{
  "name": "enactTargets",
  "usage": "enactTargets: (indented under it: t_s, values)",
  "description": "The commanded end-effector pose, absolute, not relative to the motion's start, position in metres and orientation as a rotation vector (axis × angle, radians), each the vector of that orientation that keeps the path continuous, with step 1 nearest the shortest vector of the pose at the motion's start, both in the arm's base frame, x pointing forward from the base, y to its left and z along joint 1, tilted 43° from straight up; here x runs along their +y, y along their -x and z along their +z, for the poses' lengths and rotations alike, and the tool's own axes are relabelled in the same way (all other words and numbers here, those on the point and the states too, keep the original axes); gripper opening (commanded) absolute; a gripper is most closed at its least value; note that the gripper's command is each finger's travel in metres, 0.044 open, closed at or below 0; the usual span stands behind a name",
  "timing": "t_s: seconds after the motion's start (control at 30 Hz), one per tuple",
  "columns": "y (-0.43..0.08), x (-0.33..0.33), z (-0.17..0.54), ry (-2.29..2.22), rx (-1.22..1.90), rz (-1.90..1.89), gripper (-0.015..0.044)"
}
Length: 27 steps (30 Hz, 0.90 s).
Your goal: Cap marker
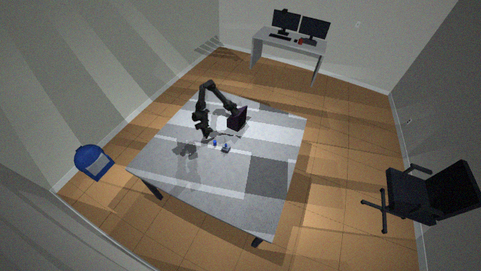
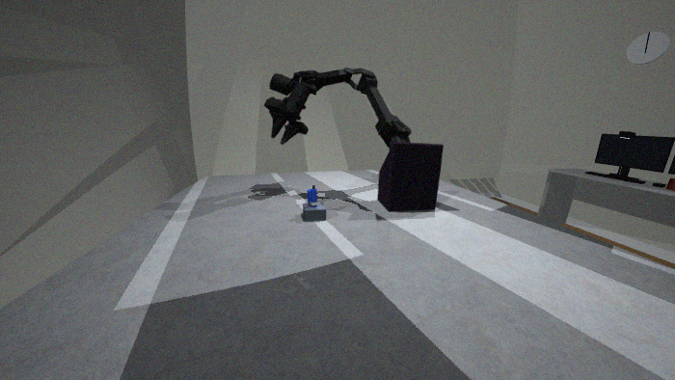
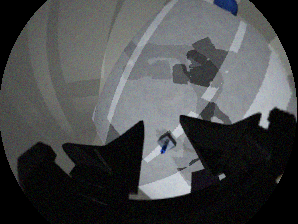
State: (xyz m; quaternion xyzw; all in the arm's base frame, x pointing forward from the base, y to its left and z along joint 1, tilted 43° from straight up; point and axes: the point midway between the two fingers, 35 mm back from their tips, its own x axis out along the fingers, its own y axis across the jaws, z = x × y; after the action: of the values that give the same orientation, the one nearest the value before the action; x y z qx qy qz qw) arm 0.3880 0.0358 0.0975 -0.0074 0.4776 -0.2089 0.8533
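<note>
Your gripper (image 2: 288,129) hangs high above the table (image 2: 241,251), fingers apart and gripping nothing. In the top view, the cap (image 1: 214,142) stands at about 10 o'clock from the holder (image 1: 225,149), just beside it; the marker (image 1: 226,146) sits upright in it.

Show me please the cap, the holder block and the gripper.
cap (image 1: 214,142), top view, on its blue side.
holder block (image 2: 313,212), exterior view, on its grey front face.
gripper (image 2: 286,133), exterior view, between the open fingertips.
</note>
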Motion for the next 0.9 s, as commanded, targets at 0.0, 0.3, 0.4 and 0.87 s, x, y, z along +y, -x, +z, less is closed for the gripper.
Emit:
enactTargets:
  t_s: [0.0, 0.3, 0.4, 0.87]
  values:
    - [-0.355, 0.01, 0.055, 0.288, 1.192, -0.485, 0.024]
    - [-0.306, -0.024, 0.017, 0.691, 1.46, -0.487, 0.024]
    - [-0.303, -0.026, 0.017, 0.691, 1.46, -0.487, 0.024]
    - [-0.305, -0.061, -0.018, 0.693, 1.46, -0.488, 0.024]
